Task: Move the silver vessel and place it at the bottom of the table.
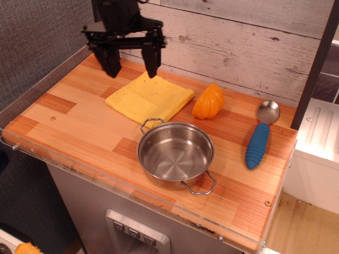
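The silver vessel (175, 155) is a round shiny steel pot with two wire loop handles. It stands upright and empty near the front edge of the wood-strip table (69, 114). My gripper (131, 67) is black, open and empty. It hangs high above the back left of the table, over the far edge of a yellow cloth, well apart from the vessel.
A yellow cloth (150, 97) lies flat behind the vessel. An orange toy (208, 101) sits to its right. A blue-handled metal spoon (261, 137) lies at the right. A plank wall stands behind; clear acrylic edges the table.
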### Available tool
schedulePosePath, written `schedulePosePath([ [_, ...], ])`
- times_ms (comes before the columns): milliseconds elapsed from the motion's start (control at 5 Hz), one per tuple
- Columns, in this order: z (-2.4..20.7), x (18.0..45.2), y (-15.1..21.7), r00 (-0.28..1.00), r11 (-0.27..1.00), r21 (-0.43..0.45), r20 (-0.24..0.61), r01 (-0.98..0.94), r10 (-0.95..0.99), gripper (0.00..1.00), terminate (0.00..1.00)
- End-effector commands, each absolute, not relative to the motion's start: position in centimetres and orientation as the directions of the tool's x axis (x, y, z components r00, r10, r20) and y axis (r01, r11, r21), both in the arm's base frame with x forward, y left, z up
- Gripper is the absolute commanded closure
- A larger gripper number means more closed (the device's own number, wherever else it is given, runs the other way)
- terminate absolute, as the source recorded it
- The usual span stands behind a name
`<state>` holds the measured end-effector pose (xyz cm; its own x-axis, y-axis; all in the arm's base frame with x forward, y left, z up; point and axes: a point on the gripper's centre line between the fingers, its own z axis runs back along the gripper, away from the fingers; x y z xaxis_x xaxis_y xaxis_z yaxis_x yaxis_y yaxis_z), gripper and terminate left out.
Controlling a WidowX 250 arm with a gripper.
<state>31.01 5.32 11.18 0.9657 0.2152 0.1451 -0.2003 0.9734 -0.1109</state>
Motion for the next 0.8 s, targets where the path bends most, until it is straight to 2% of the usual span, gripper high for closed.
schedulePosePath([
  [0,12.52,31.02,4.15,0.97,0.987,0.019,0.186,-0.16,0.153,0.0,0.0],
  [400,12.52,31.02,4.15,0.97,0.987,0.019,0.186,-0.16,0.153,0.0,0.0],
  [600,12.52,31.02,4.15,0.97,0.987,0.019,0.186,-0.16,0.153,0.0,1.0],
])
